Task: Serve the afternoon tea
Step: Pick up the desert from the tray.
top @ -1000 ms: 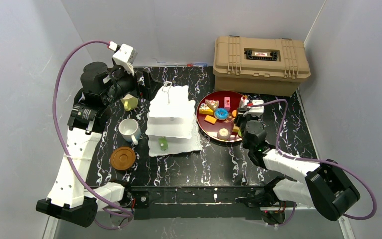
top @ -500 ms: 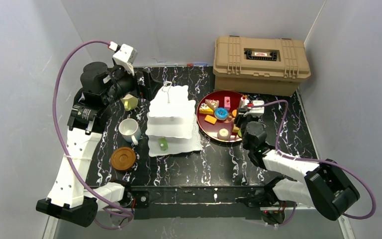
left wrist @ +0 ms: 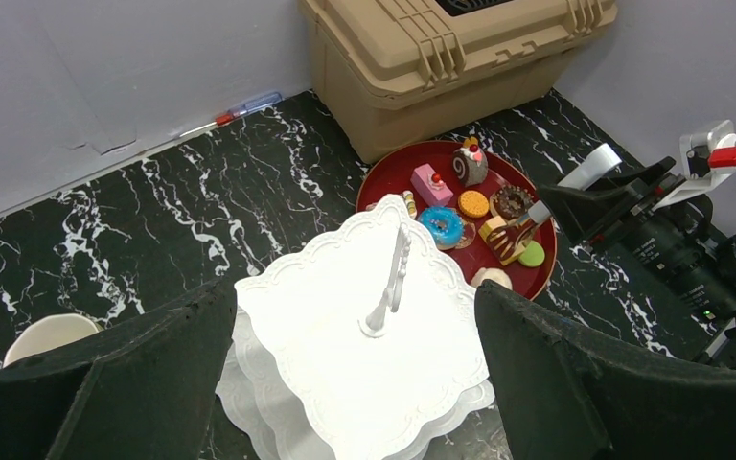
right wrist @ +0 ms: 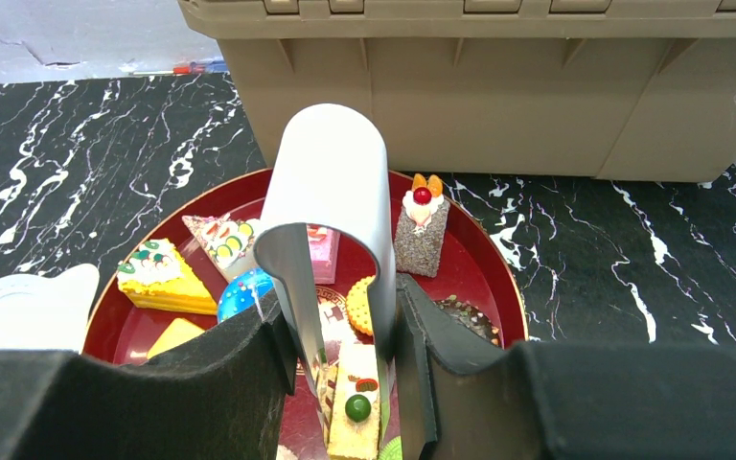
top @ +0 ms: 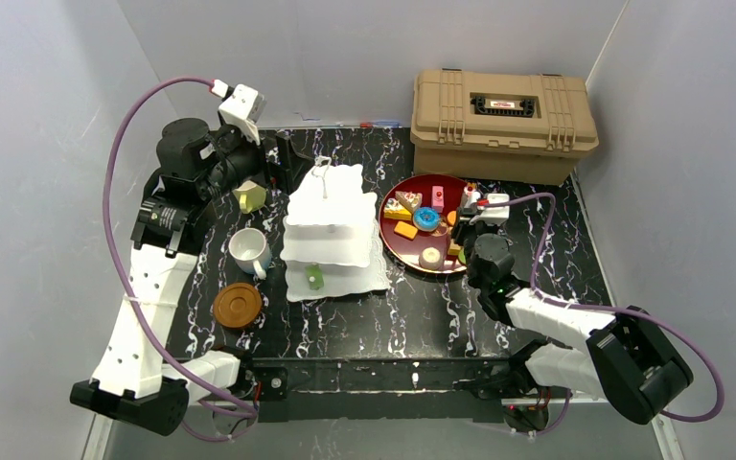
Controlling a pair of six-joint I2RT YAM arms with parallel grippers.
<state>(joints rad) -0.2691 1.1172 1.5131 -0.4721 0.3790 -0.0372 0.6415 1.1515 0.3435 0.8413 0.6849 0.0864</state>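
Observation:
The white three-tier cake stand (top: 333,230) stands mid-table with one green pastry (top: 315,279) on its bottom tier. My left gripper (top: 280,158) hangs above and behind the stand, wide open and empty; in the left wrist view (left wrist: 356,290) its jaws frame the top tier (left wrist: 374,355). My right gripper (top: 467,218) is over the red tray (top: 412,251) of toy pastries, shut on metal tongs (right wrist: 331,163). The tong blades straddle a yellow cake slice (right wrist: 355,402) on the tray (right wrist: 105,326). A white mug (top: 247,249), a yellow-green mug (top: 248,196) and a brown coaster (top: 237,305) sit left of the stand.
The tan ribbed case (top: 503,120) stands at the back right, just behind the red tray. Grey walls close in the table on the left, right and back. A pen lies along the back wall (left wrist: 244,107).

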